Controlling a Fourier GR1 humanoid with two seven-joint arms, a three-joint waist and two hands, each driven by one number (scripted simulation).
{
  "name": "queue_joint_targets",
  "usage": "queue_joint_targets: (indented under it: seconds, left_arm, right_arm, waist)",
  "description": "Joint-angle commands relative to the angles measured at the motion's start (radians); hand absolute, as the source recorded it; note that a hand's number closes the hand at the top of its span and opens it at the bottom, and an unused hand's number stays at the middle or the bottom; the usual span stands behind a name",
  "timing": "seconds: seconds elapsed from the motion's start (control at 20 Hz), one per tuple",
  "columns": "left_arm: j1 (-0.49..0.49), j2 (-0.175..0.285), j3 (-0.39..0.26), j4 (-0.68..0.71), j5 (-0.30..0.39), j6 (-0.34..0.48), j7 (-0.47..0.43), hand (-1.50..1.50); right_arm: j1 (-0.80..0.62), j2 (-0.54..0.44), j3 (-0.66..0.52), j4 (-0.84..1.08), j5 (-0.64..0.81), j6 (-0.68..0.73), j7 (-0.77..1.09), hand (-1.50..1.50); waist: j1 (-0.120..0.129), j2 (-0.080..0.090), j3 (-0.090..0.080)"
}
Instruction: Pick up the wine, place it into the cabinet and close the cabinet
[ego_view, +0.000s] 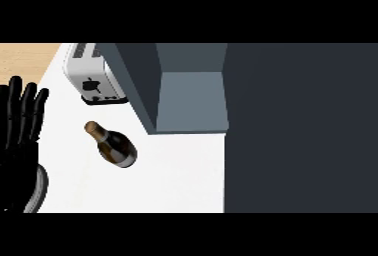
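One hand shows in the head view: the left hand (16, 137) at the left edge, fingers straight and pointing up, resting and holding nothing. The wine bottle (114, 146) is on the white counter (177, 175), apart from that hand, its neck toward the upper left; whether it stands or lies I cannot tell. A silver toaster (92, 80) sits just beyond it. The grey cabinet (190, 97) is open to the bottle's right, and the bottle is outside it.
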Motion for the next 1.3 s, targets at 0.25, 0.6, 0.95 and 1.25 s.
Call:
queue_joint_targets:
  seconds: [0.25, 0.6, 0.95, 1.25]
  left_arm:
    - [-0.11, 0.099, 0.047, 0.129, 0.26, -0.253, -0.074, -1.5]
    - [-0.12, 0.084, 0.015, 0.091, 0.511, -0.26, 0.253, -1.5]
    - [-0.201, 0.156, 0.131, -0.011, 0.643, -0.185, 0.438, -1.5]
    - [-0.169, 0.145, 0.117, -0.098, 0.643, -0.122, 0.513, -1.5]
  right_arm:
    - [0.169, -0.006, 0.009, -0.182, -0.018, 0.034, 0.001, -1.5]
    - [0.191, -0.006, 0.156, -0.355, -0.166, 0.078, 0.286, -1.5]
    - [0.257, 0.009, 0.257, -0.499, -0.098, 0.053, 0.355, -1.5]
    - [0.192, 0.013, 0.348, -0.604, 0.006, -0.04, 0.532, -1.5]
  waist:
    - [-0.003, 0.038, 0.015]
    - [0.013, 0.037, 0.015]
    - [0.015, 0.037, 0.016]
    - [0.018, 0.036, 0.015]
